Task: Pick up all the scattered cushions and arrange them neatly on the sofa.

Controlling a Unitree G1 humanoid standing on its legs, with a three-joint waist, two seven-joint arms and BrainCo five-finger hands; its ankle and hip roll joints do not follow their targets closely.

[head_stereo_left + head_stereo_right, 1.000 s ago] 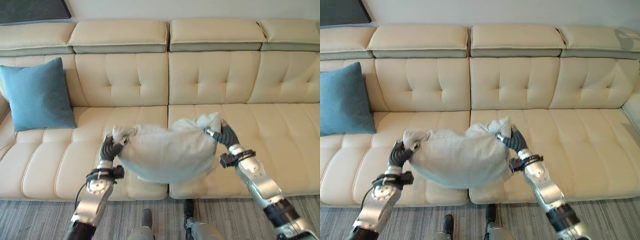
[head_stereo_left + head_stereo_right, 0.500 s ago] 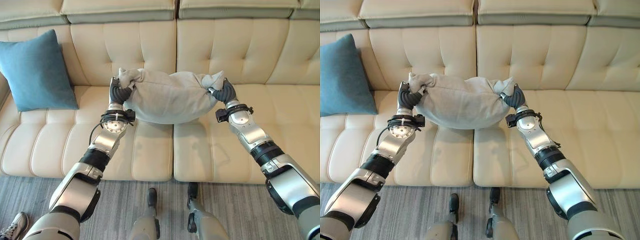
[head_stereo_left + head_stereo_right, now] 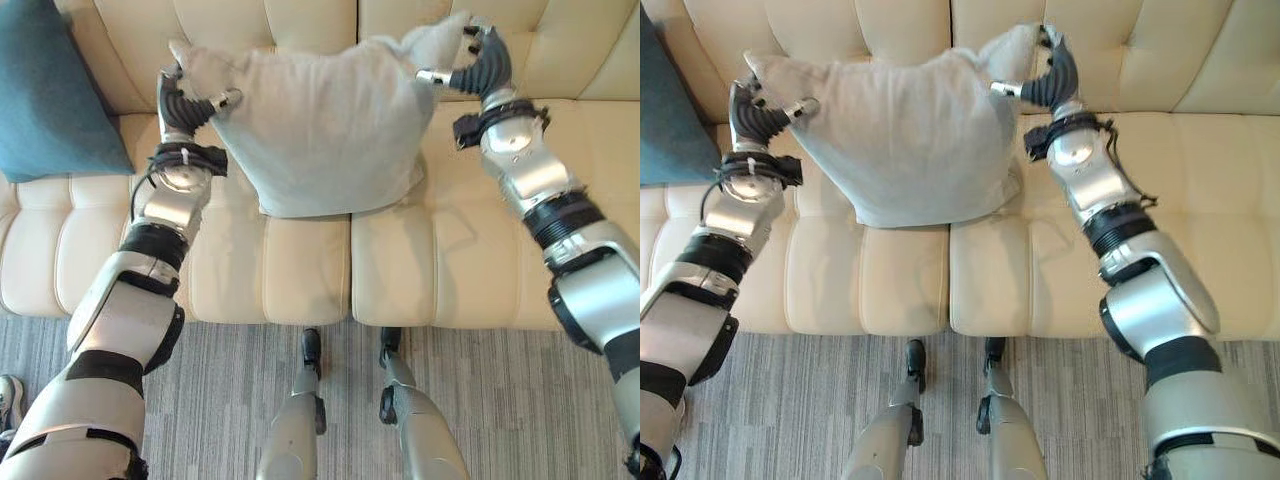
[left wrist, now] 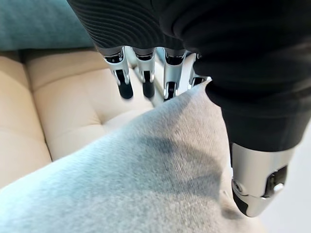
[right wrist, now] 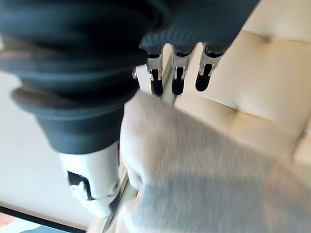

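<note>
Grey cushion (image 3: 320, 130) between raised hands

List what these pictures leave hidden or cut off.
- Blue cushion: cut by the eye views' top and left edges.
- Sofa: its backrest top and both ends run past the picture edges.
- Grey cushion: its lower edge hides whether it rests on the seat; its back face is unseen.
- Left hand and right hand: the cushion corners cover part of their fingers.
</note>
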